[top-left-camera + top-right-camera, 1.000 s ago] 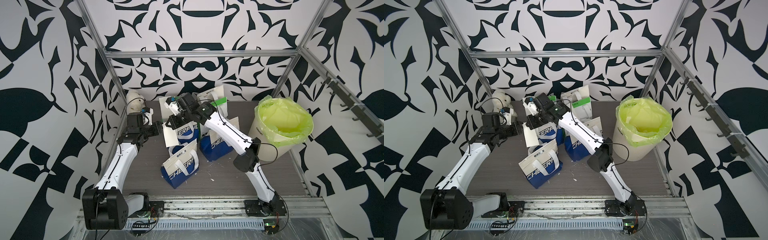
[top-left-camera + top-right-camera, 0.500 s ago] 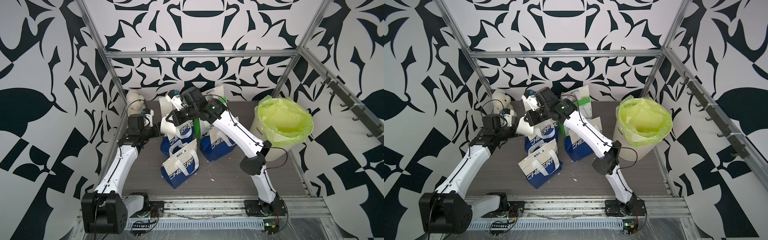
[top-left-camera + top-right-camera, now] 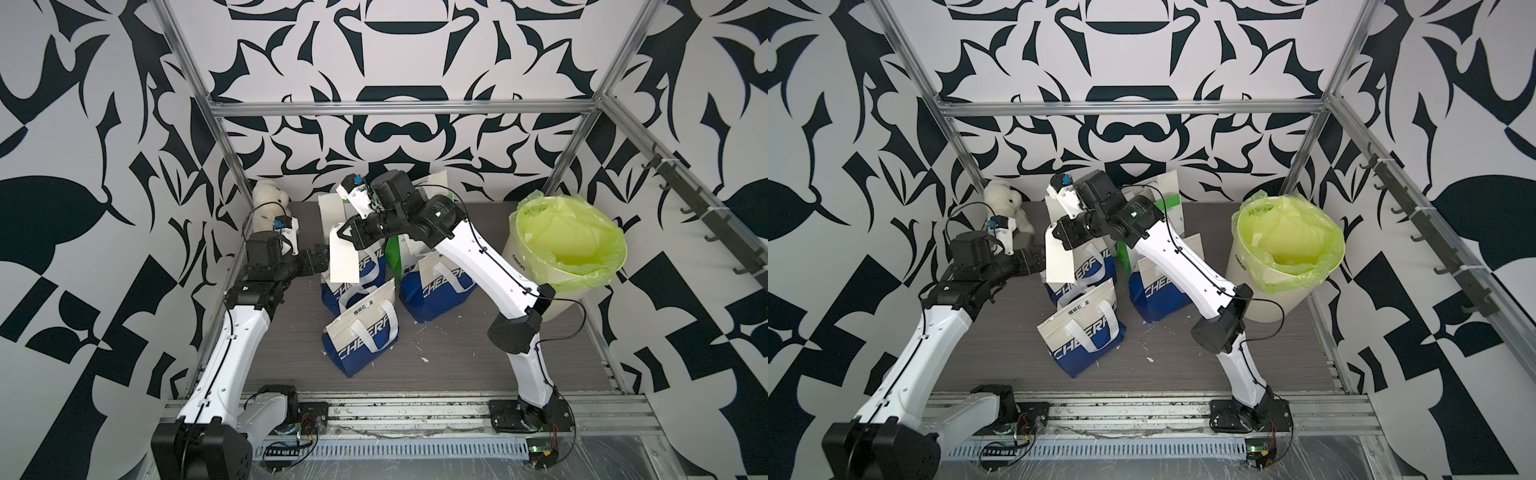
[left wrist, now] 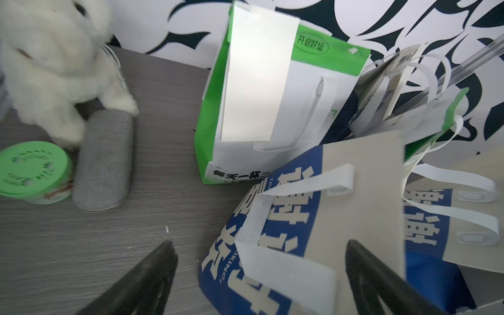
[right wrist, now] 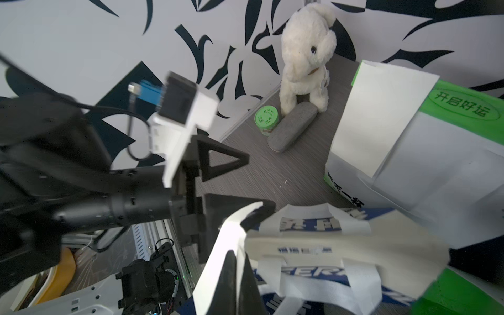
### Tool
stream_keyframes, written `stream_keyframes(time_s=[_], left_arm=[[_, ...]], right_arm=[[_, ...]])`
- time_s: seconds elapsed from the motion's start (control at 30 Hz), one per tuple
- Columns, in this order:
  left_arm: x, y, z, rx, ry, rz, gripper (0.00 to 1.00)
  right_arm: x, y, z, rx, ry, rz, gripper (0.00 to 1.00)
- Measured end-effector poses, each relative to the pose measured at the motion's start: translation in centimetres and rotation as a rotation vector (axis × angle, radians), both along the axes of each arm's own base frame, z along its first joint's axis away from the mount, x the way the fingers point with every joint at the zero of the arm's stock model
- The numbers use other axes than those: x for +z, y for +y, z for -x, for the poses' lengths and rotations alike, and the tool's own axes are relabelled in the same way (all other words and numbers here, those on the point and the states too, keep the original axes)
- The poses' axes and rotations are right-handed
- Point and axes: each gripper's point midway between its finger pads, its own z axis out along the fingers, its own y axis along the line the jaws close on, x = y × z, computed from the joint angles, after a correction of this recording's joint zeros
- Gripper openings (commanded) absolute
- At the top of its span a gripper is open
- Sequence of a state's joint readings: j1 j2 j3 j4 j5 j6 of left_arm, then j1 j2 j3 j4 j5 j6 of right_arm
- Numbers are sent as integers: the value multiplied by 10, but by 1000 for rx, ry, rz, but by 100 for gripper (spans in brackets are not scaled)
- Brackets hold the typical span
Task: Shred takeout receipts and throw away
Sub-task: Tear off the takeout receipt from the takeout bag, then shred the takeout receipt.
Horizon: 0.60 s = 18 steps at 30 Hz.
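A cream-white takeout receipt [image 3: 344, 258] [image 3: 1059, 261] hangs above the left-hand blue-and-white bag. My right gripper [image 3: 338, 232] [image 5: 240, 275] is shut on its upper end. My left gripper [image 3: 321, 261] [image 4: 261, 275] is wide open at the slip's left edge. In the left wrist view the slip's free end [image 4: 286, 270] lies between the two black fingers [image 4: 152, 272], with neither finger pressing on it. A second receipt [image 4: 256, 73] [image 5: 381, 117] lies flat against the face of a green-and-white bag [image 4: 308, 114] at the back.
Blue-and-white handled bags [image 3: 365, 332] [image 3: 440, 291] stand mid-table, tiny paper scraps around them. A white bin [image 3: 523, 266] with a yellow-green liner is at the right. A plush toy [image 3: 268, 199], a green-lidded cup [image 4: 32, 169] and a grey case [image 4: 103, 161] sit at the back left.
My left gripper's jaws have opened wide, and its grip on the receipt is gone. The right arm has lifted and shifted slightly, still holding the slip.
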<state>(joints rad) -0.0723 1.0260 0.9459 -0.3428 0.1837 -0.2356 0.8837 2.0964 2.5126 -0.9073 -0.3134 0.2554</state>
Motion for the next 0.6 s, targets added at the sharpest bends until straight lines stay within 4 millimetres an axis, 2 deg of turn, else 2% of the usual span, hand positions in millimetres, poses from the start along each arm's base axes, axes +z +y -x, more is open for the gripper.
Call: stream_keyframes(time_s=[0.1, 0.2, 0.27, 0.37, 0.47, 0.53, 0.6], left_arm=[[25, 10, 6, 44, -71, -37, 100], [46, 15, 10, 60, -113, -65, 100], [54, 16, 10, 60, -132, -77, 99], [56, 14, 14, 40, -134, -85, 99], [59, 2, 22, -33, -139, -69, 100], [67, -13, 30, -125, -158, -36, 95], [84, -34, 41, -254, -192, 23, 89]], right_arm=[[-8, -13, -2, -24, -4, 45, 0], [-6, -29, -2, -50, -23, 69, 0], [-2, -41, -1, -67, -38, 77, 0], [6, -58, 2, -88, -67, 84, 0], [11, -74, 8, -94, -106, 100, 0], [10, -84, 13, -85, -134, 115, 0], [5, -95, 22, -67, -157, 132, 0]])
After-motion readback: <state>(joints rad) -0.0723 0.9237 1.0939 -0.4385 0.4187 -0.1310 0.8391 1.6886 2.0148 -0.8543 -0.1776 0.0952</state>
